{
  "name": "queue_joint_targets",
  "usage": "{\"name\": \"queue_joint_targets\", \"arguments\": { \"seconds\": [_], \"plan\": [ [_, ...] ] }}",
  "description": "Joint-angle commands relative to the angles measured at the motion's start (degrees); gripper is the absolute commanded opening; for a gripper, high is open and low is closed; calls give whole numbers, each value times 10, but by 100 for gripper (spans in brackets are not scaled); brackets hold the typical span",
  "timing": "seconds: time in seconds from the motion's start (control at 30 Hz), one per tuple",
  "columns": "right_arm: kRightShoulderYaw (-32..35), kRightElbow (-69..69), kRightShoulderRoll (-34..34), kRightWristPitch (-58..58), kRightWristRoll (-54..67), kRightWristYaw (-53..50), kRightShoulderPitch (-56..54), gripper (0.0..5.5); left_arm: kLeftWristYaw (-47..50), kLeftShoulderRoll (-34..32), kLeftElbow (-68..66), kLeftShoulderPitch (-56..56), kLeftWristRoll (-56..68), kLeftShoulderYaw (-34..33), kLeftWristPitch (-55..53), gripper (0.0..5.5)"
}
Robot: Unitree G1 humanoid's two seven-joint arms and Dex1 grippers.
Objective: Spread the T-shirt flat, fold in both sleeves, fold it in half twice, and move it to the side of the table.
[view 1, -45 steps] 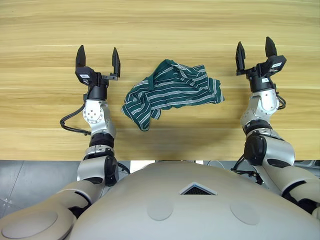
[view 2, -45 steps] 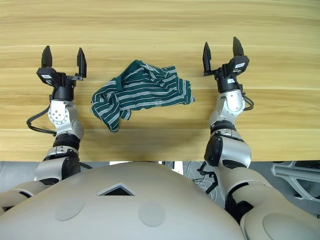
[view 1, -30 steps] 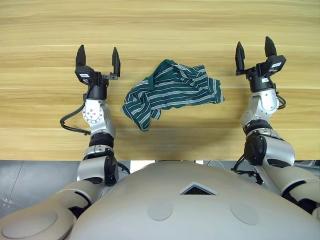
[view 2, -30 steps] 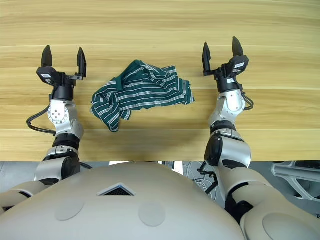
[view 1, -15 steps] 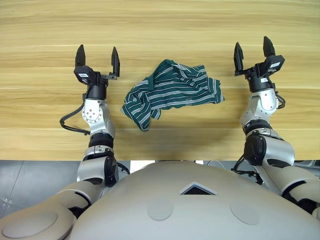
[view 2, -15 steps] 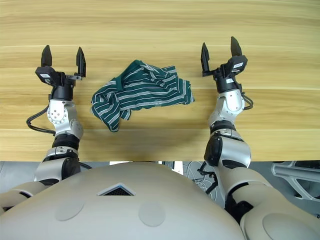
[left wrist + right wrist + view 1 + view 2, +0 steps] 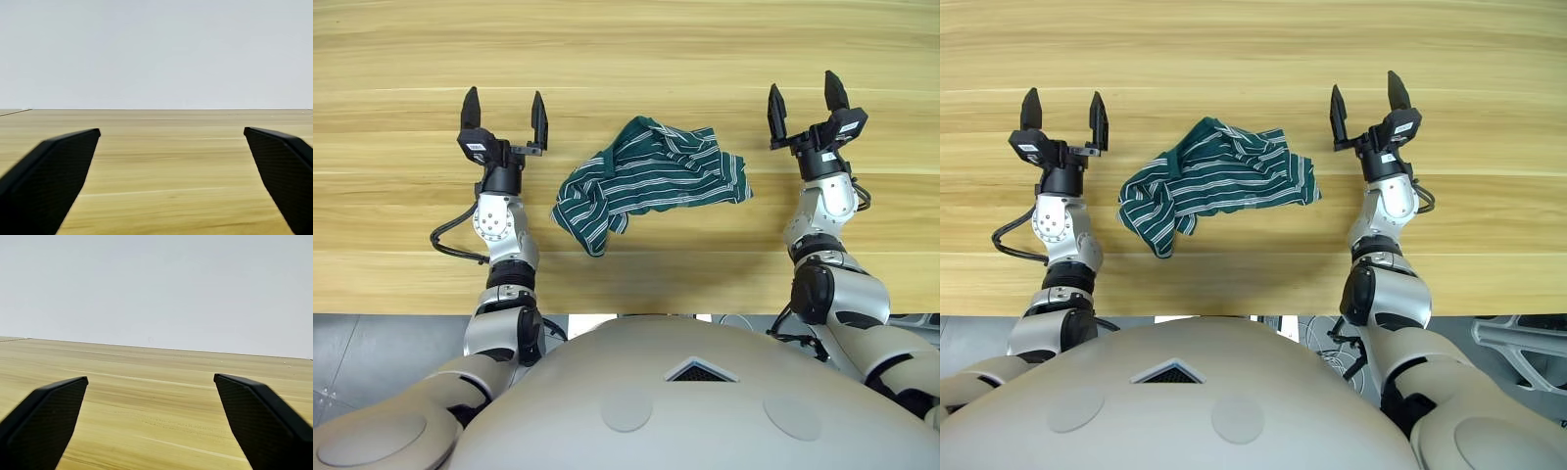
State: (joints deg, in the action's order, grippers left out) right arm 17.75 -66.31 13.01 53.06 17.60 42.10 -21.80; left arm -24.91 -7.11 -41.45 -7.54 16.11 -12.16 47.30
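A dark green T-shirt (image 7: 646, 181) with white stripes lies crumpled in a heap on the wooden table (image 7: 626, 59), near its front middle. My left gripper (image 7: 504, 110) stands open to the left of the shirt, a short gap away, fingers pointing to the far side. On the shirt's right, my right gripper (image 7: 806, 97) is open too, apart from the cloth. Both wrist views look out over bare table between the black fingertips (image 7: 54, 166) (image 7: 46, 406).
The table's front edge (image 7: 411, 311) runs just before the robot, with grey floor below. A pale wall (image 7: 156, 49) rises past the table's far edge.
My right gripper has shifted slightly left and farther from me. The left gripper and the shirt have kept still.
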Motion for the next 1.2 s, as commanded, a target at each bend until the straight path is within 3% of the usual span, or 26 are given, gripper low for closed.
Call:
{"name": "queue_joint_targets", "arguments": {
  "seconds": [0.03,0.2,0.3,0.4,0.5,0.63,0.77,1.2],
  "plan": [
    [-1,10,4,-4,-2,9,-5,480,-7,-5,9,4,2,1,-11,539],
    [-1,13,6,-8,-1,17,-6,480,-21,-3,27,8,22,-1,-31,539],
    [-6,26,7,-11,3,39,-7,480,-158,-18,172,72,174,23,-206,539],
    [-28,76,7,-74,36,156,2,480,-284,-94,364,192,286,56,-362,539],
    [-81,200,33,-237,93,333,45,480,-245,-155,470,265,245,50,-430,539],
    [-144,306,95,-412,92,429,56,480,-171,-184,572,337,194,59,-506,539],
    [-193,348,115,-508,51,414,37,480,-111,-192,615,363,83,107,-538,539],
    [-252,315,84,-518,-65,275,-13,480,-64,-178,610,342,-12,136,-554,539]
  ]
}}
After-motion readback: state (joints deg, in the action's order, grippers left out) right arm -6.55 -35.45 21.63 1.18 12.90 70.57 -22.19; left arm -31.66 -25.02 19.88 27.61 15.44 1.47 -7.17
